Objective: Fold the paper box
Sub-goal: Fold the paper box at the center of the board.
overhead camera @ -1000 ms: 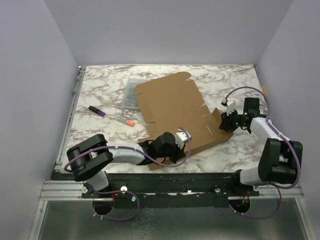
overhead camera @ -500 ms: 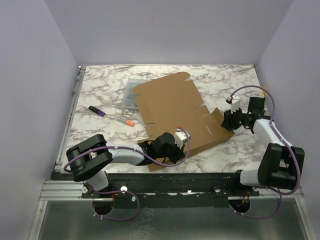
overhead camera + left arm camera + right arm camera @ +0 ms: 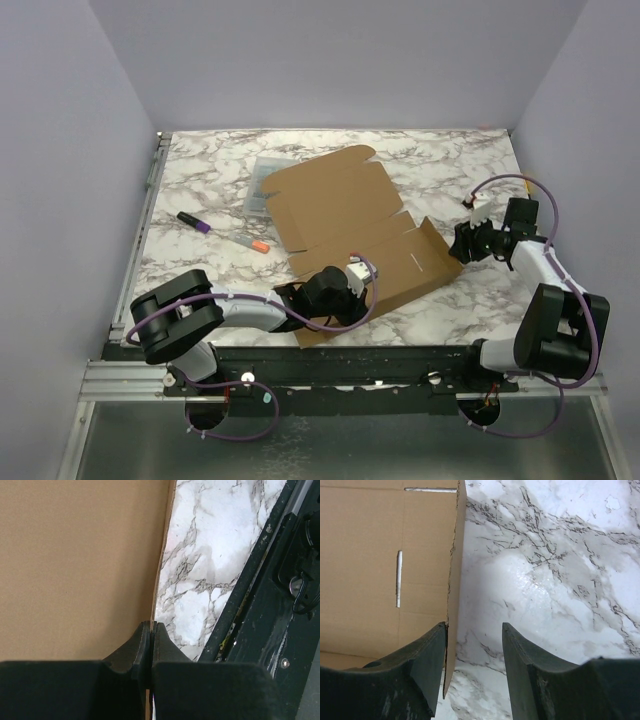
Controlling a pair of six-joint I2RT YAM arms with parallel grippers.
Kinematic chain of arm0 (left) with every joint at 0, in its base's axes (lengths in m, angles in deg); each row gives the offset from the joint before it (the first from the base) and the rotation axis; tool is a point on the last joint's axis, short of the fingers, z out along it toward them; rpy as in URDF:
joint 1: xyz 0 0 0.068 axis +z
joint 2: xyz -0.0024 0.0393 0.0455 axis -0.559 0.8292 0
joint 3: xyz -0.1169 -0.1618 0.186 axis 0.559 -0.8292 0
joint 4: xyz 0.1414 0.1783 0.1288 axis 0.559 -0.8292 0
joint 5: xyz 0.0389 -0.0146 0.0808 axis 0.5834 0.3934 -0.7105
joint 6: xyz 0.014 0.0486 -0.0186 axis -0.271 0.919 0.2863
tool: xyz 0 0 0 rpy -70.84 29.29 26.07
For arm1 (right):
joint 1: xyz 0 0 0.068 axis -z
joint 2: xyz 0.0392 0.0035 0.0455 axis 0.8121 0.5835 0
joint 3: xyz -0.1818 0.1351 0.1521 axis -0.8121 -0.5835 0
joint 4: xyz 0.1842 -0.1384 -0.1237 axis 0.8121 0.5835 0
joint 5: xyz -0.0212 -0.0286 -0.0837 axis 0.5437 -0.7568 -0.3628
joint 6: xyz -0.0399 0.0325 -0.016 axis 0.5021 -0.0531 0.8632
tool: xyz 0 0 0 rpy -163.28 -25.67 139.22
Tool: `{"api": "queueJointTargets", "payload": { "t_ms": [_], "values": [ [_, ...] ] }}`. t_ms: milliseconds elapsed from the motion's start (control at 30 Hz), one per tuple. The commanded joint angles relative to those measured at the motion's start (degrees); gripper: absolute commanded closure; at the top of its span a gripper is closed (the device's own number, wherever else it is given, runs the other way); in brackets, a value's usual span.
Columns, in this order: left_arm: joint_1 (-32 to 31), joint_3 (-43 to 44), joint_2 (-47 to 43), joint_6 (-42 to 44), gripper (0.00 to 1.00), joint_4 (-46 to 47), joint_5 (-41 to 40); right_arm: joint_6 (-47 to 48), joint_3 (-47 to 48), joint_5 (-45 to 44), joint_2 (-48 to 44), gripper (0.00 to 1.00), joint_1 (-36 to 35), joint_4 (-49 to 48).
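Pinching the near edge of the paper box (image 3: pixel 340 215), the left gripper (image 3: pixel 151 645) is clamped on the cardboard. The right gripper (image 3: pixel 474 630) stands with fingers apart, the raised right flap's edge against its left finger. The box lies partly unfolded mid-table on grey-veined white marble (image 3: pixel 200 180), with a clear case (image 3: pixel 262 185) just beside its far-left corner, two markers (image 3: pixel 193 222) left of it, and plain lavender walls (image 3: pixel 330 60) on three sides.

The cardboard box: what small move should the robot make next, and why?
Probably draw the right tool back, clear of the paper box. Its jaws are open, with the raised side flap standing loose between them, ungripped, while the left tool is clamped on the near edge.
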Motion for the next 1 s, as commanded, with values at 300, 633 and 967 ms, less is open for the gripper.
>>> {"api": "queueJointTargets", "payload": {
  "t_ms": [300, 633, 967],
  "values": [
    [-0.46, -0.8, 0.41, -5.69, 1.0, -0.21, 0.19, 1.15, 1.76, 12.71, 1.14, 0.47, 6.11, 6.36],
    [-0.46, -0.46, 1.43, -6.13, 1.0, -0.15, 0.49, 16.35, -0.48, 23.5, -10.24, 0.47, 8.97, 16.28],
    [-0.46, 0.15, 1.33, -6.05, 1.0, -0.09, 0.9, 37.05, -3.1, 25.01, -10.31, 0.57, 8.98, 31.64]
  ]
}}
